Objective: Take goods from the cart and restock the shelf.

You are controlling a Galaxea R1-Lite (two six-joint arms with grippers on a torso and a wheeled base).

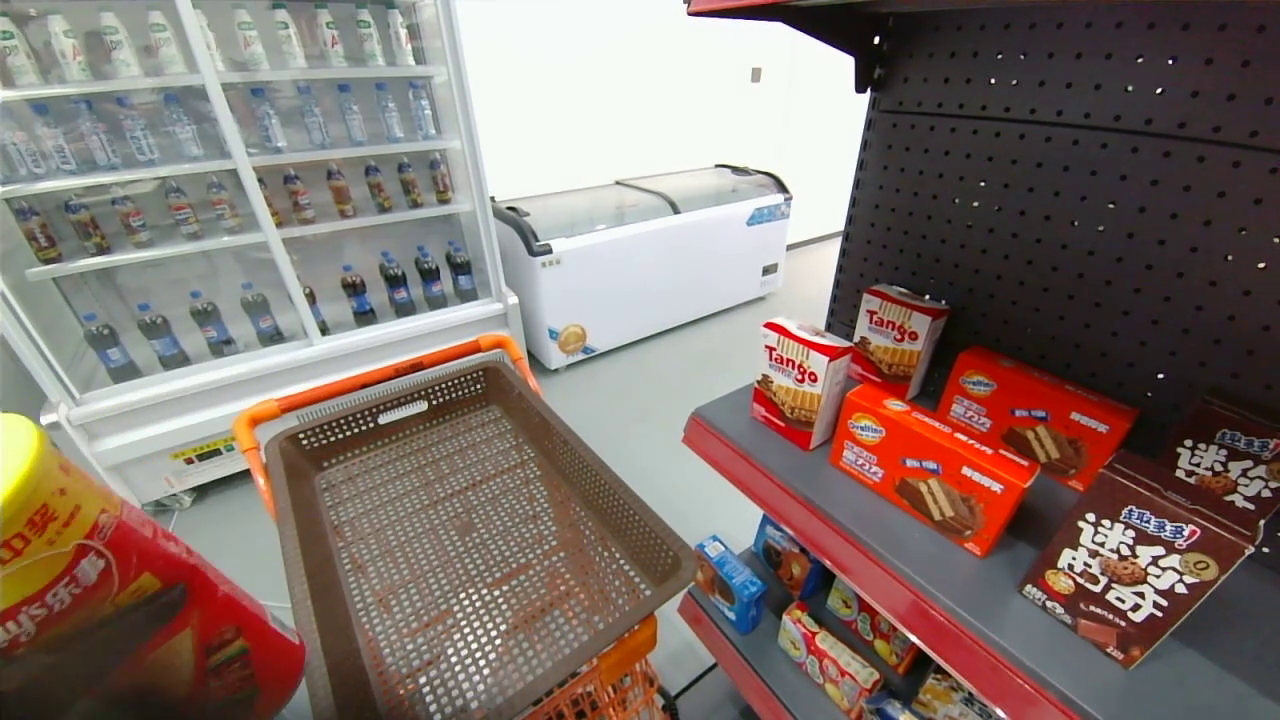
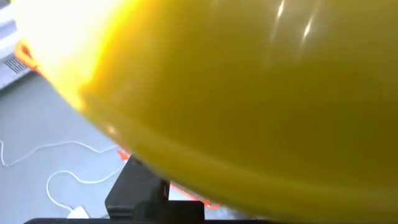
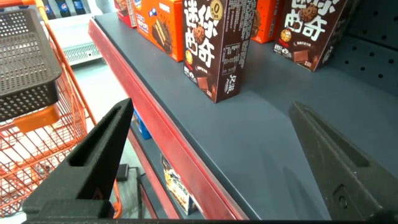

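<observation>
Bring can [image 1: 60,520], seemingly clamped in left hand [image 1: 95,625], upright onto bare shelf [image 3: 249,149] near wide-open right hand [image 3: 211,112].

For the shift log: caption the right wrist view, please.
Open right gripper hovers over the shelf before a brown cookie box, cart alongside.

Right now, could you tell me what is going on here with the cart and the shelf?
The robot is restocking. Its left tool holds a red can with a yellow lid up beside the cart's brown basket. Its right tool is open above the grey shelf, close to a brown biscuit box.
</observation>
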